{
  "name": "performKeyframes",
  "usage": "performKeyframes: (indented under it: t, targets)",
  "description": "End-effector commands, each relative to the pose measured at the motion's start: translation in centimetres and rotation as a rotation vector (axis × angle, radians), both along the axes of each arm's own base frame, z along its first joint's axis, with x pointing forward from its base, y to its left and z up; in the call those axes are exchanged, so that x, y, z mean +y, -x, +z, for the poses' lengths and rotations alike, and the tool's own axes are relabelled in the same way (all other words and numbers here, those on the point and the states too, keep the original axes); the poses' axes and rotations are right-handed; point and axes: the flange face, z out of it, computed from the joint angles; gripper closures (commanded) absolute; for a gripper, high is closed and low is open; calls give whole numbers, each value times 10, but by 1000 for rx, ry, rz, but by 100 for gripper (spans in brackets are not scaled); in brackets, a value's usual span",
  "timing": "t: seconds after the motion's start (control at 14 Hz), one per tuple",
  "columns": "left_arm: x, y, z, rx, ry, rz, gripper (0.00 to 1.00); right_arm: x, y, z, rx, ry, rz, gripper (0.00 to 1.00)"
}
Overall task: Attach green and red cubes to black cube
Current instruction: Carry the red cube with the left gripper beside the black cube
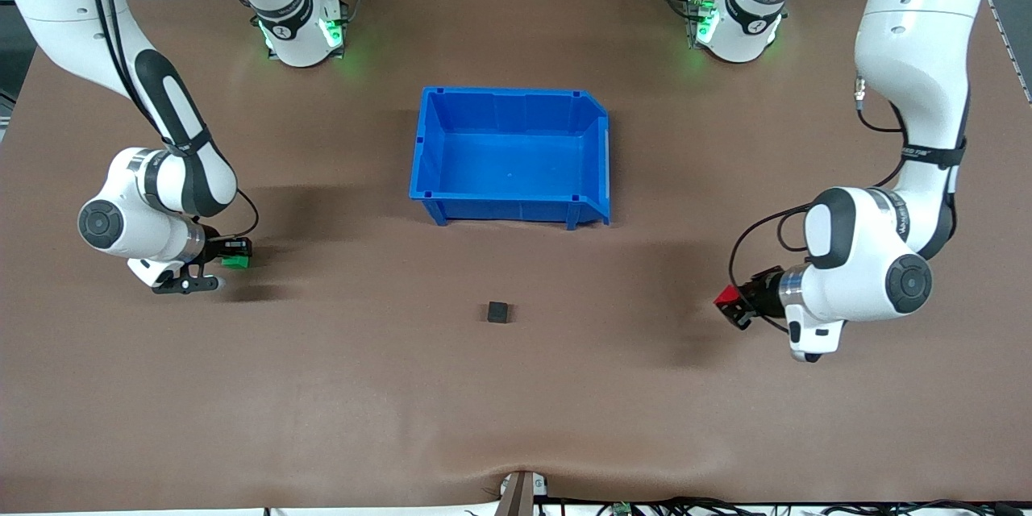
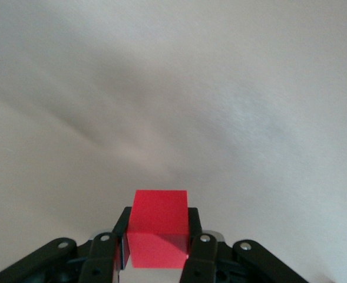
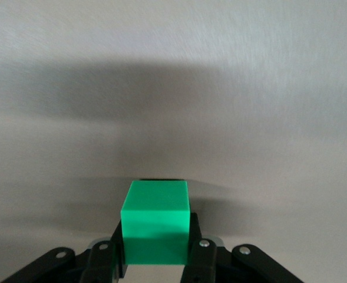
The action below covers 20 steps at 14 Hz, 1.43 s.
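The small black cube [image 1: 498, 312] rests alone on the brown table, nearer the front camera than the blue bin. At the left arm's end of the table, my left gripper [image 1: 732, 305] is shut on the red cube [image 1: 726, 296], which sits squarely between its black fingers [image 2: 203, 250] in the left wrist view [image 2: 159, 227]. At the right arm's end, my right gripper [image 1: 235, 255] is shut on the green cube [image 1: 236, 261], low at the table. The right wrist view shows that green cube [image 3: 156, 221] clamped between both fingers [image 3: 200, 253].
An empty blue bin [image 1: 511, 156] stands in the middle of the table, farther from the front camera than the black cube. Both arm bases stand along the table's back edge. Brown table [image 1: 516, 403] spreads between the two grippers around the black cube.
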Motion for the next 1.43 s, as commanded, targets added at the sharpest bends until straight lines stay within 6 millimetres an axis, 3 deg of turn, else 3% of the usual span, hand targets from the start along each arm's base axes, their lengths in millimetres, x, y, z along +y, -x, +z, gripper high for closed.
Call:
performKeyframes:
  t: [0.0, 0.14, 0.29, 0.43, 0.64, 0.79, 0.86, 1.07, 1.21, 1.29, 1.36]
  targets:
    - [-24, -9, -11, 23, 40, 49, 100, 0, -18, 34, -24, -18, 130, 100]
    - [-36, -15, -10, 1, 45, 131, 100, 4, -40, 63, -3, -42, 251, 100]
    - [-70, -20, -13, 4, 42, 230, 100, 24, -62, 93, -7, -57, 386, 100]
    - [-90, -27, -23, -6, 43, 348, 100, 49, -78, 111, -49, -48, 488, 100]
    - [-143, -23, -36, -6, 59, 505, 100, 79, -102, 123, -97, -50, 674, 100]
    - [-182, -14, -32, -3, 72, 573, 100, 107, -114, 141, -124, -36, 877, 100]
    - [-203, -9, -33, 6, 83, 606, 100, 108, -120, 151, -135, -16, 961, 100]
    - [-271, 13, -46, -16, 125, 676, 100, 112, -126, 160, -135, 21, 1068, 100]
    - [-302, 30, -53, -16, 130, 643, 100, 146, -136, 161, -144, 39, 1172, 100]
    - [-317, 35, -48, -31, 140, 630, 100, 155, -142, 154, -139, 41, 1224, 100]
    - [-317, 35, -46, -34, 142, 629, 100, 159, -147, 147, -140, 40, 1244, 100]
